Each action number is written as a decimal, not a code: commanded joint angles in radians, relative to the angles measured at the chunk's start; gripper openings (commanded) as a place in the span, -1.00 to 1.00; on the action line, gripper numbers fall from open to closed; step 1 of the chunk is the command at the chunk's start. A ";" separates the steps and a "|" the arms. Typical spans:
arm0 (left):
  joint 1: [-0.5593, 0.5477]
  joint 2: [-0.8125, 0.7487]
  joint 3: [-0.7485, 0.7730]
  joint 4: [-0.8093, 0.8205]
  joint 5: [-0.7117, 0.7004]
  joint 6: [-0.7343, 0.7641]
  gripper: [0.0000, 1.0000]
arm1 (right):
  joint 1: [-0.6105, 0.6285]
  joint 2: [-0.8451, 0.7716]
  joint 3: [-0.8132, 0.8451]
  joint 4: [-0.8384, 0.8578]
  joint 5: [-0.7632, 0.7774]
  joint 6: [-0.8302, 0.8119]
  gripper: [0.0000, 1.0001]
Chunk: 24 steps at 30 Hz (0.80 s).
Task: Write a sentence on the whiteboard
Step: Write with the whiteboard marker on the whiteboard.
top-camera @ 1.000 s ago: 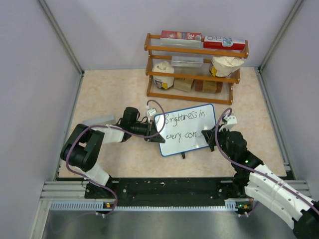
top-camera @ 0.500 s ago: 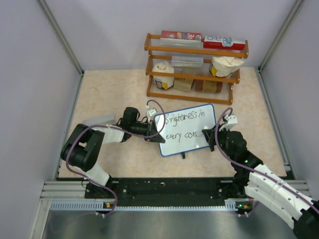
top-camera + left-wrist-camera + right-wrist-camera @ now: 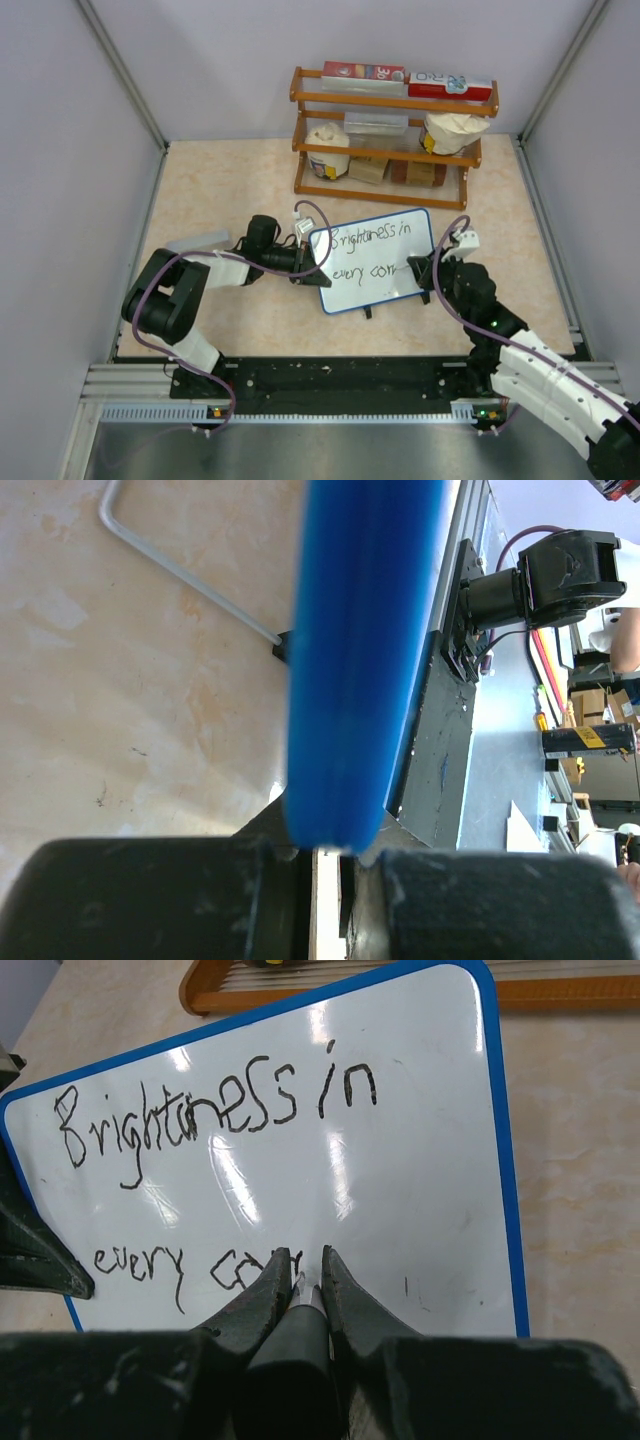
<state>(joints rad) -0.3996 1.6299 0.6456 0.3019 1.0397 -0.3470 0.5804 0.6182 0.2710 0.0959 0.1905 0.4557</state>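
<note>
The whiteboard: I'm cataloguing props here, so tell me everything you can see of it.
The whiteboard is a small glossy white rectangle with rounded corners, a thin blue rim and a black foot at its near edge. It sits on the beige table before the wooden rack. Black handwriting reads "Brightness in" above "every cor", unfinished. The left gripper is shut on its left edge; the marker in the right gripper seems to touch the surface at the last letter.

A small white, blue-rimmed whiteboard (image 3: 375, 257) stands on the beige counter (image 3: 230, 190), bearing black handwritten lettering (image 3: 358, 241) in two lines. The left end effector (image 3: 306, 268) grips its left edge; the right end effector (image 3: 421, 272) meets the second line's end.
</note>
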 commanded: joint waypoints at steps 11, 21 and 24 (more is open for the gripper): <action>0.019 0.018 -0.012 -0.015 -0.129 0.009 -1.00 | -0.047 0.011 0.056 0.022 0.029 -0.011 -1.00; 0.019 0.018 -0.012 -0.015 -0.129 0.008 -1.00 | -0.051 -0.024 0.024 -0.033 -0.017 -0.006 -1.00; 0.018 0.018 -0.012 -0.015 -0.129 0.008 -1.00 | -0.051 -0.037 0.019 -0.056 -0.019 -0.005 -1.00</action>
<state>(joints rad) -0.3996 1.6299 0.6456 0.3023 1.0401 -0.3485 0.5400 0.6022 0.2836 0.0765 0.1802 0.4564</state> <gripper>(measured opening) 0.074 0.112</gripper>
